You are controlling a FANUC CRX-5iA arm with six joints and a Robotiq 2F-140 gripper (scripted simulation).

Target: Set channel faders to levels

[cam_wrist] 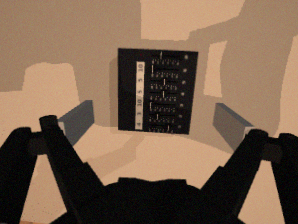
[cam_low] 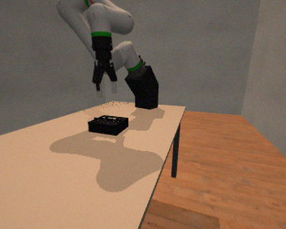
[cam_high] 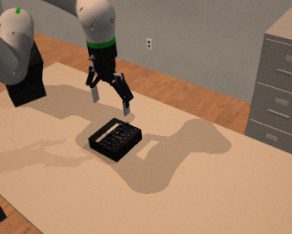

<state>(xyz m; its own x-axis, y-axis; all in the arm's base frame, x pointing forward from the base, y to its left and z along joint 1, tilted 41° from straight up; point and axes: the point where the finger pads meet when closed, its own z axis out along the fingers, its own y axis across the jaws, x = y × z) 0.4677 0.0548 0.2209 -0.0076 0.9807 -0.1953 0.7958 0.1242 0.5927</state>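
Note:
The black lighting desk [cam_high: 103, 150] [cam_low: 104, 128] [cam_wrist: 127, 90] stands flat on the table. Its white tape [cam_high: 108, 132] [cam_wrist: 140, 74] reads 4, 3, 10, 5, 5, 10, from bottom to top in the wrist view. There the caps of the 3 and second 10 channels are not alike: the 10 channels' caps stand at the tape end, both 5 channels' near mid-travel, the 3 channel's above mid-travel towards the tape, the 4 channel's farther from it. The master fader [cam_wrist: 161, 54] is topmost, near mid-travel. Exact marks are unreadable. My gripper [cam_high: 110, 106] [cam_low: 106, 91] [cam_wrist: 153, 112] is open and empty, above the desk.
The table [cam_high: 239, 187] [cam_low: 43, 195] [cam_wrist: 115, 165] carries the desk and the arm's black base [cam_high: 29, 85] [cam_low: 146, 91]. The arm's shadow falls across the desk area. A grey filing cabinet [cam_high: 276, 89] stands beyond the table's edge.

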